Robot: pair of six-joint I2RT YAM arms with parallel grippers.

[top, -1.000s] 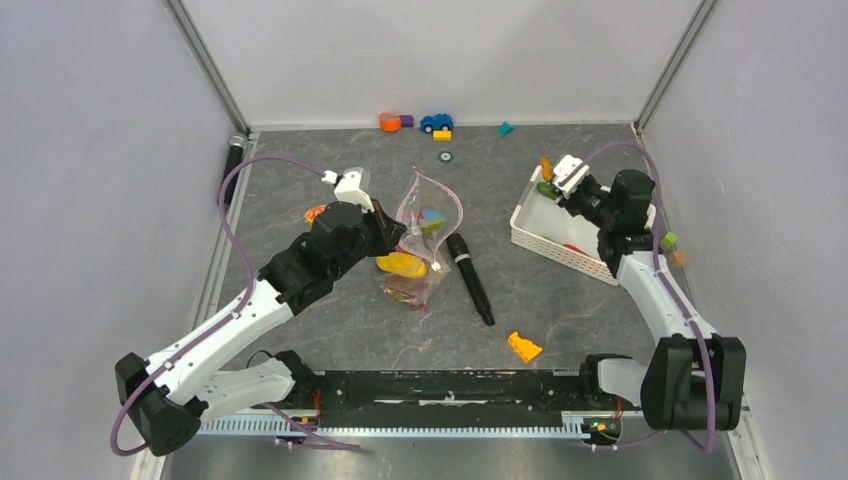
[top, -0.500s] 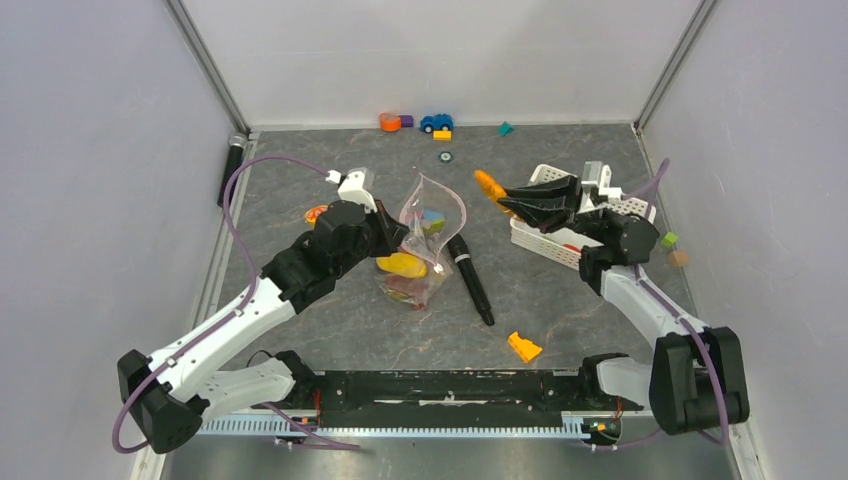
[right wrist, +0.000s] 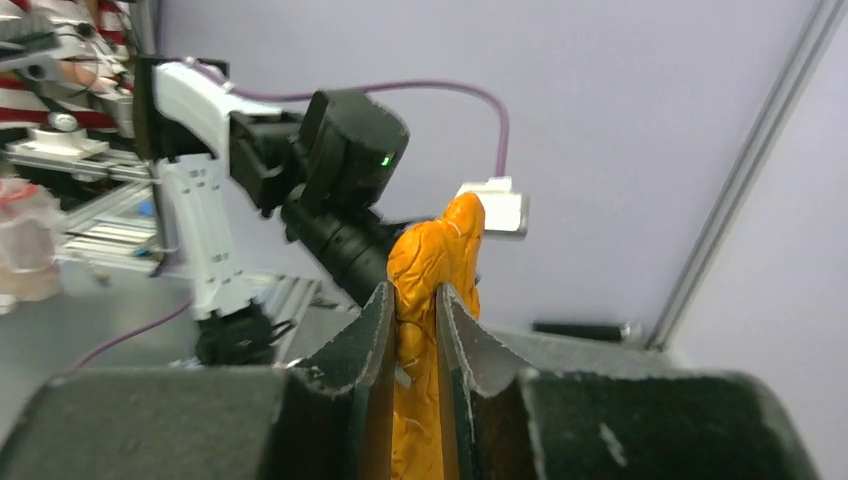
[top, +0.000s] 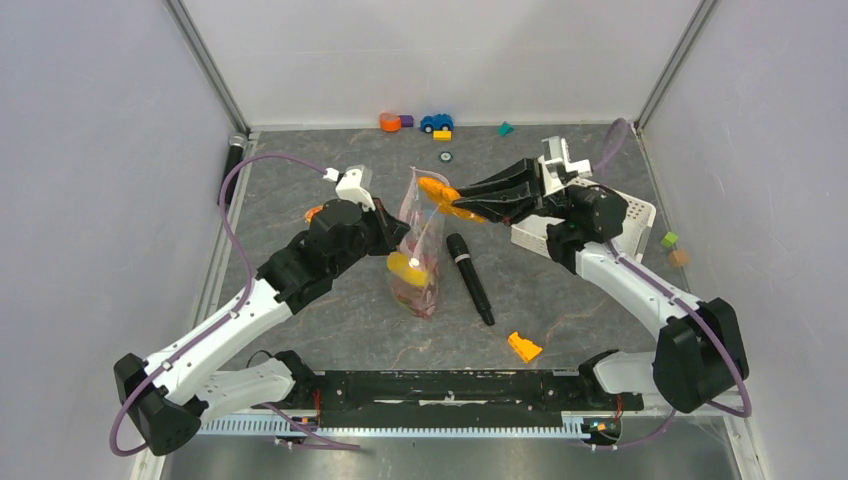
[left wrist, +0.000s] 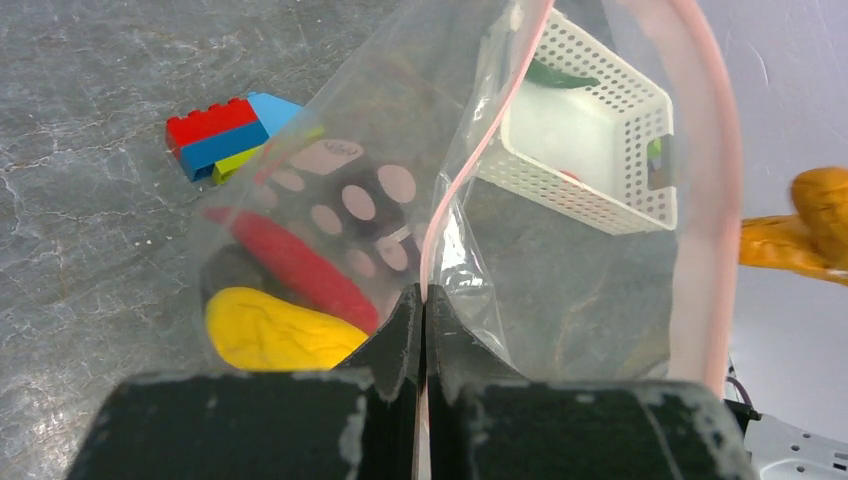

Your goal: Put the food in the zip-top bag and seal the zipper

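Note:
The clear zip-top bag (top: 418,255) hangs upright at the table's middle. My left gripper (top: 397,232) is shut on its pink zipper edge (left wrist: 452,190) and holds the mouth up. Inside it lie a yellow fruit (left wrist: 275,330), a red chili (left wrist: 300,265) and something dark. My right gripper (top: 462,204) is shut on the orange carrot (top: 445,196) and holds it in the air right at the bag's mouth. The carrot shows between the fingers in the right wrist view (right wrist: 425,300) and at the right edge of the left wrist view (left wrist: 800,230).
A black microphone (top: 469,277) lies right of the bag. The white lattice basket (top: 545,232) stands at the right, with a green item (left wrist: 560,75) in it. An orange wedge block (top: 523,346) lies near the front. Bricks (left wrist: 225,135) lie by the bag; toys (top: 415,123) line the back wall.
My right arm swung left from the basket with the carrot, up to the bag's mouth. My left gripper kept the bag upright, and the food stayed low in it.

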